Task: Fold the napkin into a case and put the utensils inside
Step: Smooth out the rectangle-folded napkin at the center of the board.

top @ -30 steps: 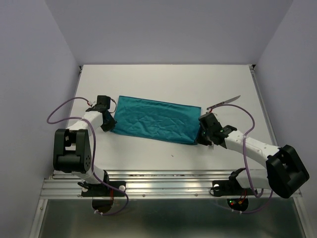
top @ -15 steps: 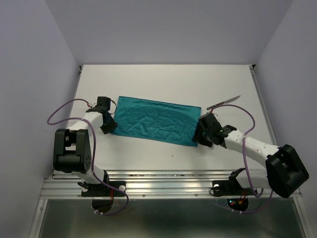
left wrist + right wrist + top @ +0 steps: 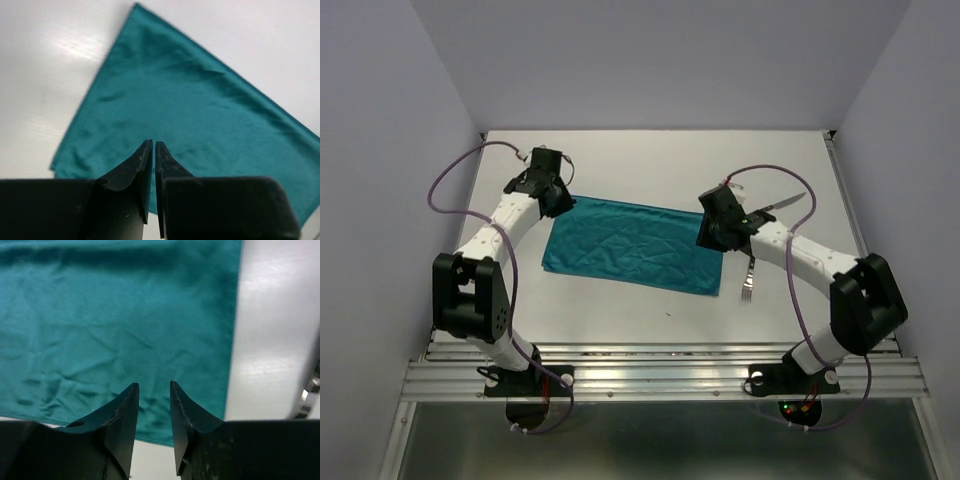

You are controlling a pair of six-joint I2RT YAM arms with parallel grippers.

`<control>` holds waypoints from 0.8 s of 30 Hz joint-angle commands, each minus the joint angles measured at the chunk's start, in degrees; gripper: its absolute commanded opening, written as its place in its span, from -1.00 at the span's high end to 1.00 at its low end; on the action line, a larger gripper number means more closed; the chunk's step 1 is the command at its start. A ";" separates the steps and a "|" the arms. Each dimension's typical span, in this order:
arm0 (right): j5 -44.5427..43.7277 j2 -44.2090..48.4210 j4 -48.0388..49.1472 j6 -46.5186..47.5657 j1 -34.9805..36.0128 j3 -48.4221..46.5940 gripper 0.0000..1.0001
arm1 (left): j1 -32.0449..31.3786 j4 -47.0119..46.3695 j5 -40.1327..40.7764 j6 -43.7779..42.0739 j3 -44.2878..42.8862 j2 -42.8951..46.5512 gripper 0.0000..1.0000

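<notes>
where the napkin point(image 3: 635, 245) ends, the fork point(image 3: 747, 285) and knife point(image 3: 782, 204) lie.

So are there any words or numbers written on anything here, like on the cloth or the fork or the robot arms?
None: no word, number or sign can be read in any of the views.
The napkin is plain teal cloth with nothing printed on it.
The fork and the knife are too small to show any mark.
The tiny lights by the right arm's base are only colored dots, not letters.
</notes>
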State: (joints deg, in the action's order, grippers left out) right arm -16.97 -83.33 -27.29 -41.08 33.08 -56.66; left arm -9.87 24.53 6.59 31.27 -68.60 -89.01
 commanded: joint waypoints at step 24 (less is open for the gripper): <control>18.91 -47.97 9.36 1.18 0.41 -48.45 0.56 | -9.82 -8.45 -20.21 -2.09 -26.41 -33.85 0.55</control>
State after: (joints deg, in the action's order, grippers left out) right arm 1.13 -129.67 -19.14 -38.89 33.08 -101.56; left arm -19.53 17.30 -13.32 30.22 -90.96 -121.58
